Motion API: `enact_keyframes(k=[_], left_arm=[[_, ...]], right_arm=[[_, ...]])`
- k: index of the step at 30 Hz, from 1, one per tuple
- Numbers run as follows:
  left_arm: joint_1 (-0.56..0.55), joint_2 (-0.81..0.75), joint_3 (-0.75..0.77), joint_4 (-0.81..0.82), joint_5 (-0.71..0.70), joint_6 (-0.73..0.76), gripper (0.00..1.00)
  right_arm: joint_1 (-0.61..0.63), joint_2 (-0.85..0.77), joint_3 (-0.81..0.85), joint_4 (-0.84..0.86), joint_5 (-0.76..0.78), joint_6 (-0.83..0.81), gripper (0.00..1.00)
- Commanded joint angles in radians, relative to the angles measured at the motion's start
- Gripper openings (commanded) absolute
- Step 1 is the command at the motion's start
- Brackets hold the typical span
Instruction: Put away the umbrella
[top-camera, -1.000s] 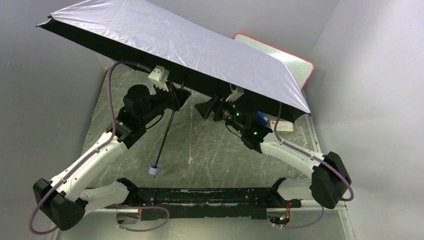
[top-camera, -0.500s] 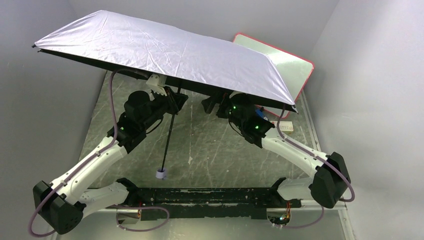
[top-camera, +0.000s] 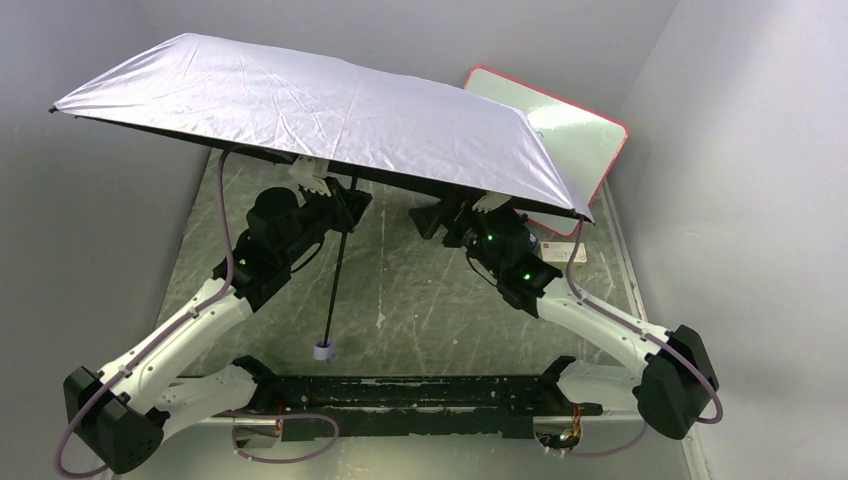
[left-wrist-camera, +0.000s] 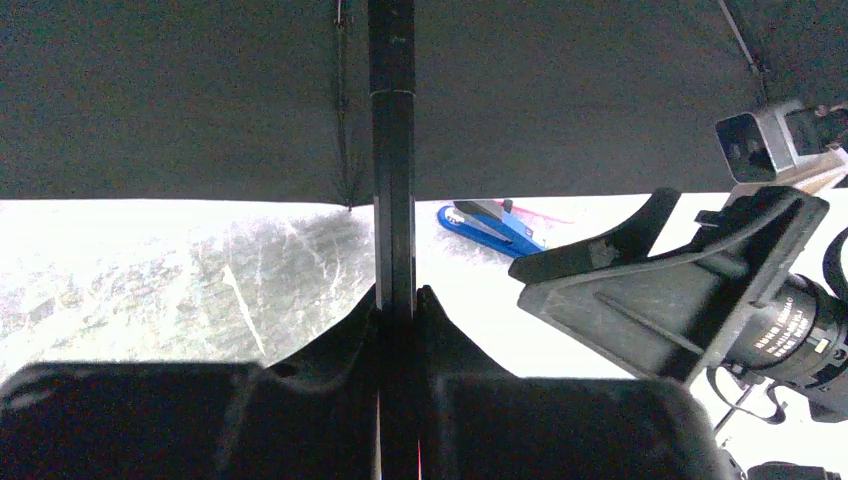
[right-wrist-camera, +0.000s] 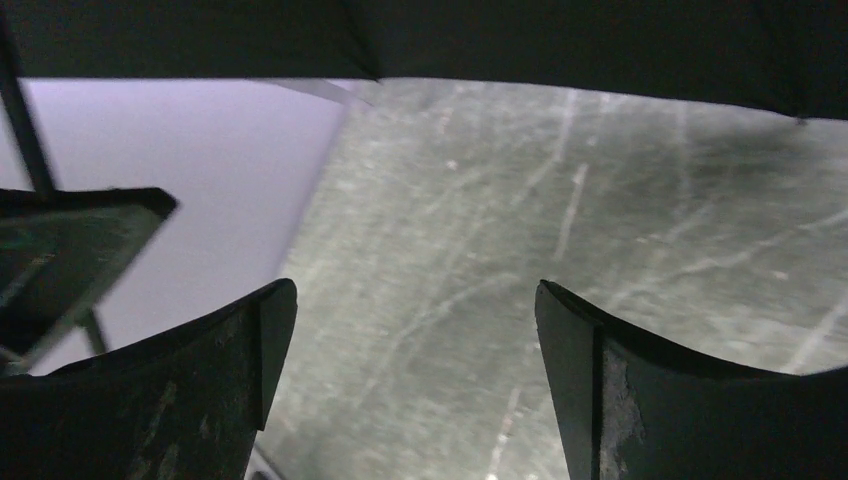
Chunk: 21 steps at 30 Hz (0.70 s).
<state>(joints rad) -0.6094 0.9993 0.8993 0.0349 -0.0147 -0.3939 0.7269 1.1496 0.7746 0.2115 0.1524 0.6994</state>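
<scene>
Since earlier, umbrella has been tilted flatter; held open above table, shaft clamped by left gripper. Right gripper spread, empty. Clamp could be twisted loose by the top-heavy load.

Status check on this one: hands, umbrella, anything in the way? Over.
Left hand shut on the umbrella shaft. Right hand open, empty, beneath it. Umbrella fully open, held above the table. Red-rimmed whiteboard at far right, partly under it.

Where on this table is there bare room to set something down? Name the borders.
Bare tabletop lies between the umbrella's shaft and the right arm. Crowded: far right, around the stapler, white box and red-rimmed whiteboard.
</scene>
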Motion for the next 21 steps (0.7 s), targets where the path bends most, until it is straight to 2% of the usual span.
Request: enact_keyframes(k=[1,4,11,21], left_arm=[[0.005,-0.020,-0.002,0.074,-0.032,0.000,0.05],[0.005,-0.017,-0.005,0.072,-0.031,0.002,0.05],[0.005,-0.016,-0.014,0.069,-0.025,-0.003,0.05],[0.004,-0.002,-0.018,0.057,-0.020,-0.007,0.05]], right_arm=[[-0.006,0.001,-0.064,0.328,-0.051,0.182,0.91],[0.004,0.038,-0.068,0.480,-0.026,0.256,0.91],[0.059,0.185,0.019,0.673,0.046,0.305,0.91],[0.086,0.359,0.188,0.775,0.194,0.356,0.88]])
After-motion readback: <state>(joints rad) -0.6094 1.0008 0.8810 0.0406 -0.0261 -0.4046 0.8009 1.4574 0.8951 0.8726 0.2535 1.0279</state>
